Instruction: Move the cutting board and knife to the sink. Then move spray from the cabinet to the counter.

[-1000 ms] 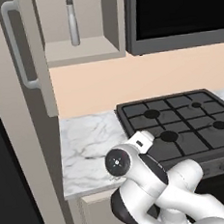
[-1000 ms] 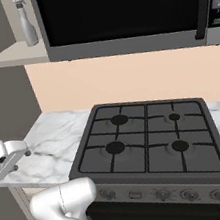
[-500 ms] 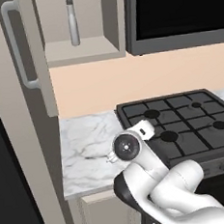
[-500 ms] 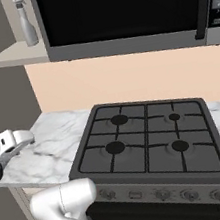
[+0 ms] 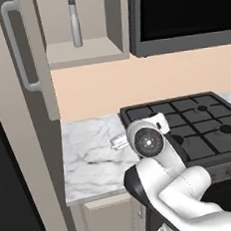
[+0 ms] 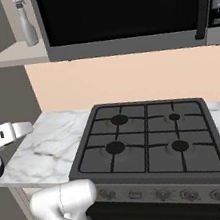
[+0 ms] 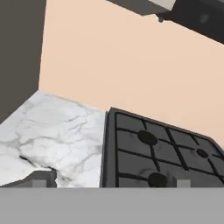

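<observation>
While the pincer (image 7: 111, 181) hangs low over the counter (image 5: 94, 154), spread wide with nothing between its tips, the step in hand looks like the second one: fetching the spray (image 5: 73, 19) from the cabinet (image 5: 84, 50). The board, knife and sink are nowhere in these views, so I cannot tell how that first part stands.

The spray stands upright on the cabinet's open shelf, well above the pincer and somewhat to its left, back against the wall side. In the right base view the spray (image 6: 26, 19) sits toward the back of that shelf (image 6: 16, 54), high over the hand. The cabinet door (image 5: 29, 56) is swung open, its bar handle (image 5: 18, 47) facing out, above and left of the pincer. The shelf holds the spray alone as far as I can see.

Just right of the pincer lies the black stove (image 7: 162, 148); the marble beneath and ahead of it is bare. The microwave (image 6: 121, 14) hangs above the stove, up and to the right.

The next move, as I judge it, calls for a long lift and a tilt upward, so the tips face the shelf, then a level approach to the bottle's slim body. It is tall and narrow, so a push could topple it; the open door's edge stands close to the path.
</observation>
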